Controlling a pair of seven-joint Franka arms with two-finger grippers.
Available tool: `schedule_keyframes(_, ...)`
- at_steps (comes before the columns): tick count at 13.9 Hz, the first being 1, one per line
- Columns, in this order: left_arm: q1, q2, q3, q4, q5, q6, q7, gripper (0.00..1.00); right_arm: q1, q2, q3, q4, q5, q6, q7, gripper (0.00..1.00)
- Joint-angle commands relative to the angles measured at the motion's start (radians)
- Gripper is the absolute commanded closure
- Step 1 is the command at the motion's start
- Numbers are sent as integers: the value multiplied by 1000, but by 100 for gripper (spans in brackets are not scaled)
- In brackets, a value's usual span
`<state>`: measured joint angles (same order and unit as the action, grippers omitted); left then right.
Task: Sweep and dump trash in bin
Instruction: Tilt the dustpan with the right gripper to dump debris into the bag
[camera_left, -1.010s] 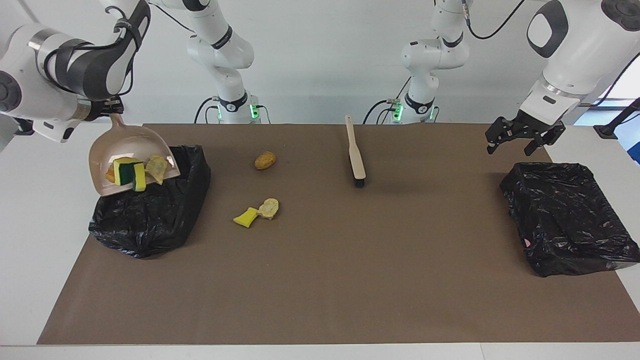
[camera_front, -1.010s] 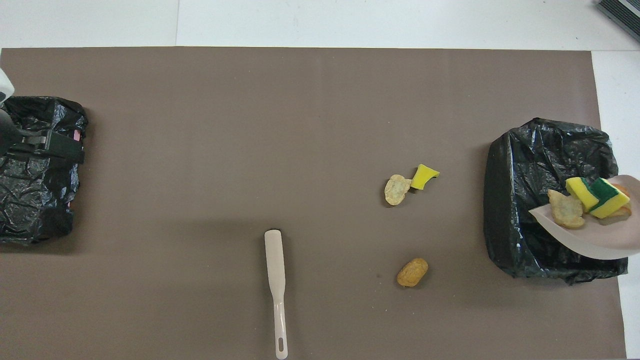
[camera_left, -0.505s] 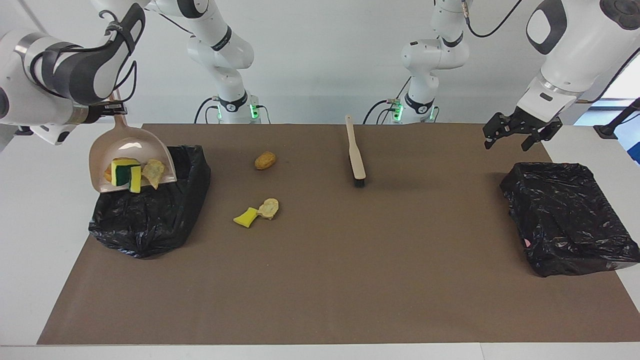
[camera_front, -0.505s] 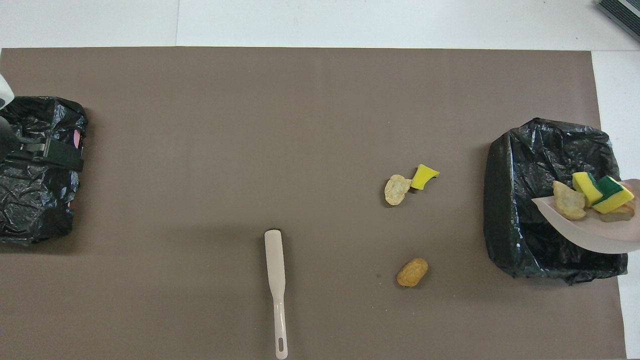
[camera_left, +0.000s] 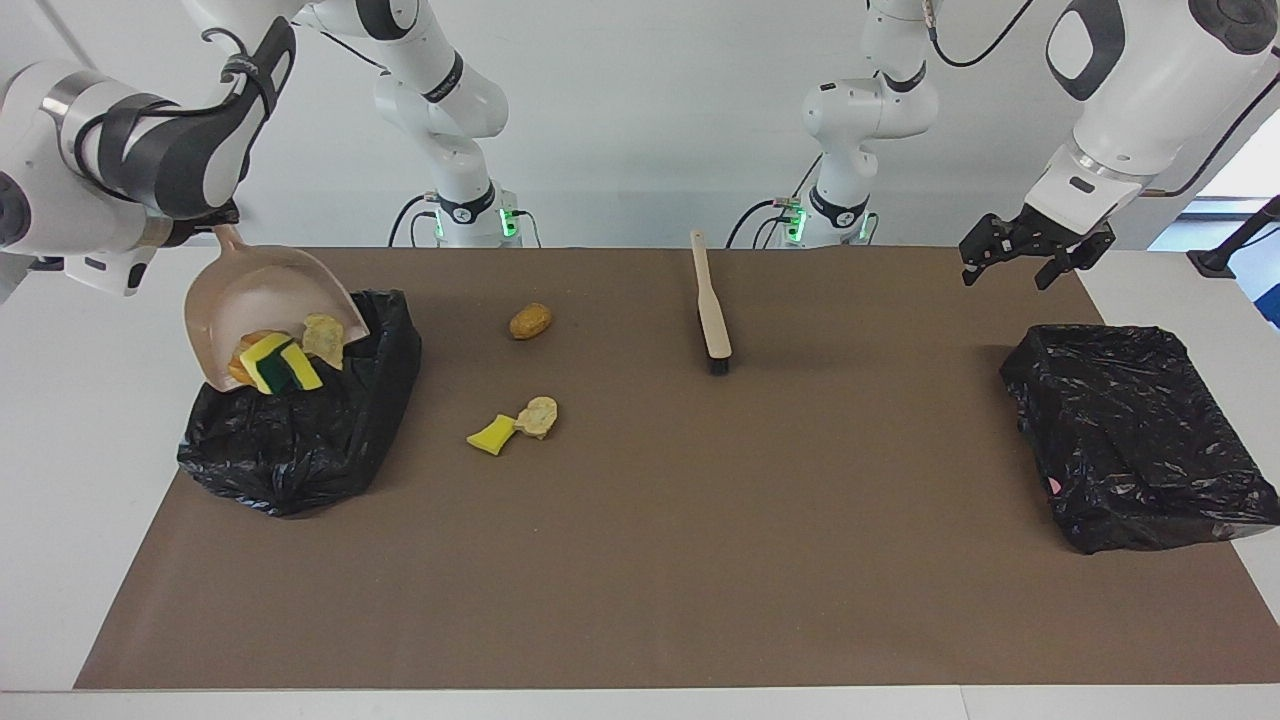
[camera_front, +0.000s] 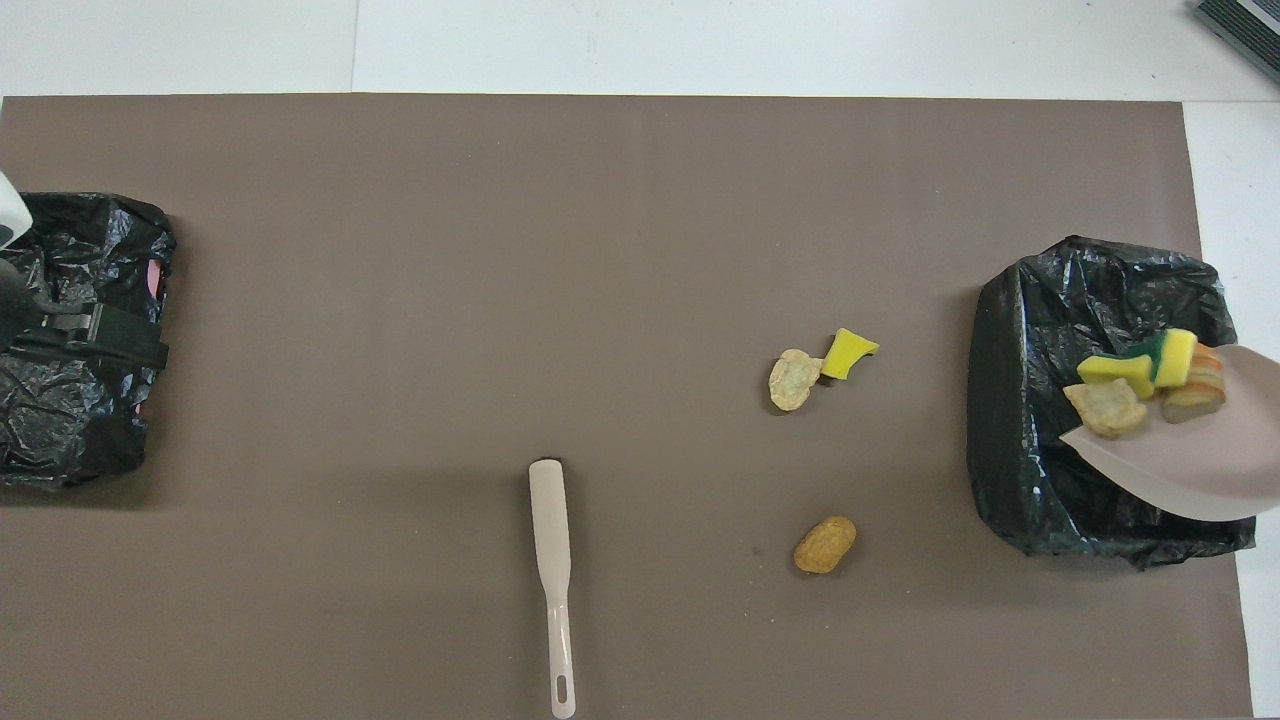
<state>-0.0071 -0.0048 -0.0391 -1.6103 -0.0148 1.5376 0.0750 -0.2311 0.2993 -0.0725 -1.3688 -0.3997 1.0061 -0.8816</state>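
Observation:
My right gripper (camera_left: 213, 226) is shut on the handle of the beige dustpan (camera_left: 250, 295), tilted lip-down over the black-lined bin (camera_left: 300, 450) at the right arm's end. Trash lies at the pan's lip: yellow-green sponge chunks (camera_left: 280, 365), a tan lump (camera_left: 324, 336) and an orange-striped roll (camera_front: 1195, 385). On the mat lie a brown lump (camera_left: 530, 321), a yellow sponge chunk (camera_left: 490, 436) and a tan lump (camera_left: 537, 416) touching it. My left gripper (camera_left: 1025, 262) hangs open and holds nothing, above the mat's corner at its own end.
The beige hand brush (camera_left: 711, 310) lies on the mat near the robots, bristles pointing away from them. A second black-lined bin (camera_left: 1130, 430) sits at the left arm's end. The brown mat (camera_left: 700, 560) covers most of the table.
The dustpan has tipped further over the bin and the scraps in it have slid down to its lip. My left gripper has shifted a little, at about the same height.

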Motion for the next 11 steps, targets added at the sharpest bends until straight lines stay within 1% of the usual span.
schedule_keyframes(1,-7,-29,2,-33,16,1,6,0,-5,11,8,4,-88,142,-121,100)
schedule_keyframes(2,-7,-31,2,-33,16,1,5,0,-5,12,8,2,-103,170,-135,100)
schedule_keyframes(3,-7,-29,2,-33,16,1,5,0,-5,12,8,2,-103,173,-134,100)
schedule_keyframes(5,-7,-29,2,-33,16,1,5,0,-2,9,10,4,-108,163,-135,100)
schedule_keyframes(7,-7,-29,2,-33,16,1,3,0,24,-3,7,4,-111,151,-135,100)
schedule_keyframes(9,-7,-31,2,-33,16,1,2,0,27,-37,11,7,-119,117,-135,100)
schedule_keyframes(11,-7,-29,2,-34,16,1,2,0,44,-90,13,5,-114,88,-145,100)
